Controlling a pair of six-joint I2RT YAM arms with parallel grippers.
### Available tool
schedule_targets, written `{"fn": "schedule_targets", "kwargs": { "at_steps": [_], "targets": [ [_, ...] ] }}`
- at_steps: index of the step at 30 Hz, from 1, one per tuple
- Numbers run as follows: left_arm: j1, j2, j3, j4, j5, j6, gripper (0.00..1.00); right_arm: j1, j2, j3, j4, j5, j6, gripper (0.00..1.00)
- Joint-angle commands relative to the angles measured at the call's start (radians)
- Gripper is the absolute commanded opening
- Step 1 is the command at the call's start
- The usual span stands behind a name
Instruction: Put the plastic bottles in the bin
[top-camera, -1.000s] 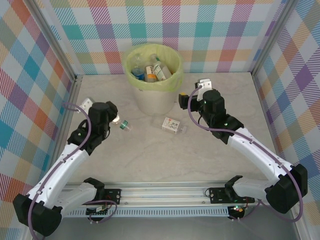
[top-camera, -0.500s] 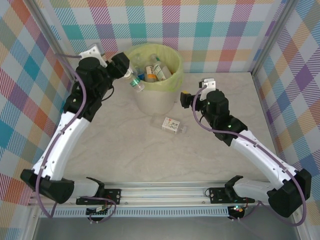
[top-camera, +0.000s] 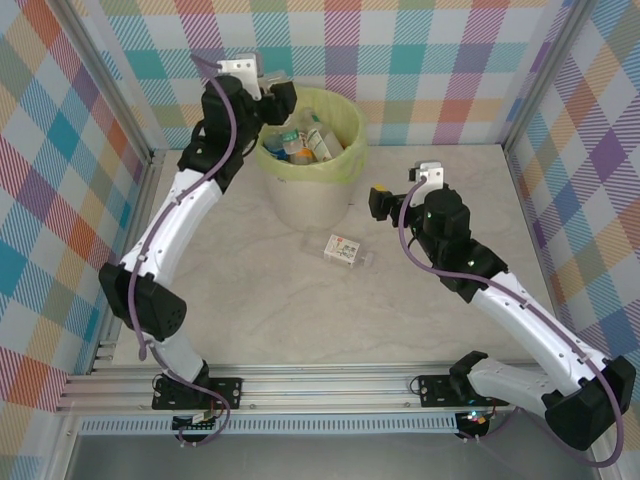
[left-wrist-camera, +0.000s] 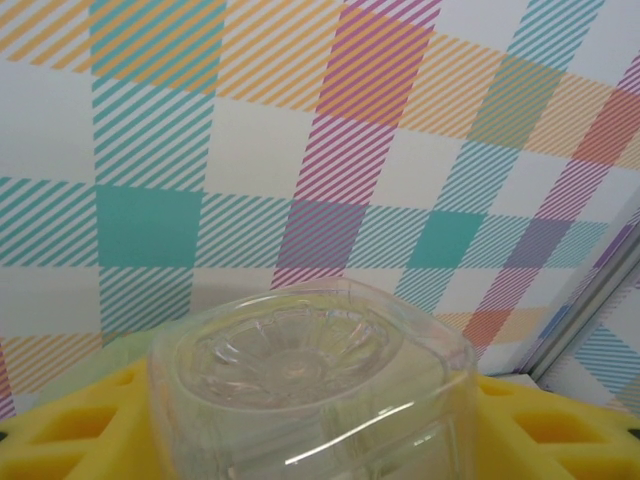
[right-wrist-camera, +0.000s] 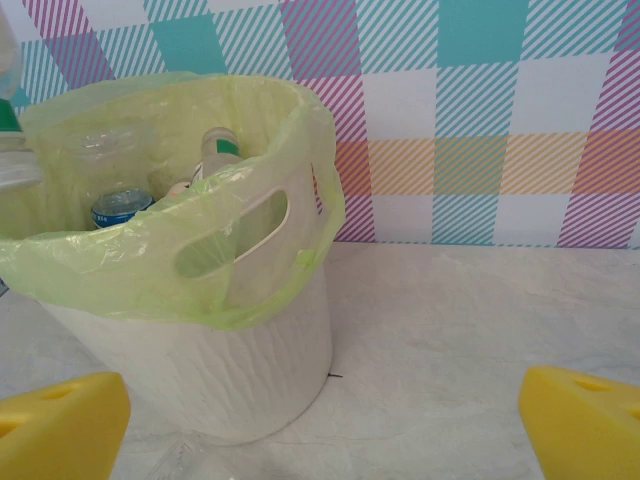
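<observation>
1. The left end effector pinches the held bottle by its body, with the base turned toward the wrist camera. It hangs above the 10 o'clock rim of the bin.
2. Before release, carry the bottle inward toward the bin's centre so it drops clear of the bag's edge.
3. Part the pads fully in one motion, because a partial release may tip the bottle onto the rim.
4. Withdraw upward, not across the liner.
5. The right end effector is spread wide and empty at the bin's 4 o'clock.
6. A loose bottle lies on the bench at the bin's 5 o'clock and is likely the next pick.
</observation>
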Motion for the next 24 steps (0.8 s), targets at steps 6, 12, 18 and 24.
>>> {"fn": "schedule_targets", "kwargs": {
  "at_steps": [6, 12, 18, 24],
  "targets": [
    [0.012, 0.327, 0.510, -0.445, 0.080, 0.058, 0.25, -0.006, -0.001, -0.008, -0.007, 0.009, 0.005, 1.00],
    [0.021, 0.523, 0.892, -0.680, 0.089, 0.017, 0.68, -0.006, -0.010, -0.004, -0.034, 0.010, -0.004, 1.00],
    [0.021, 0.473, 0.822, -0.639, 0.081, 0.012, 0.99, -0.007, -0.010, -0.005, -0.041, 0.015, -0.018, 1.00],
    [0.023, 0.416, 0.742, -0.614, 0.088, 0.003, 1.00, -0.009, 0.026, -0.004, -0.040, -0.004, -0.007, 1.00]
  ]
}}
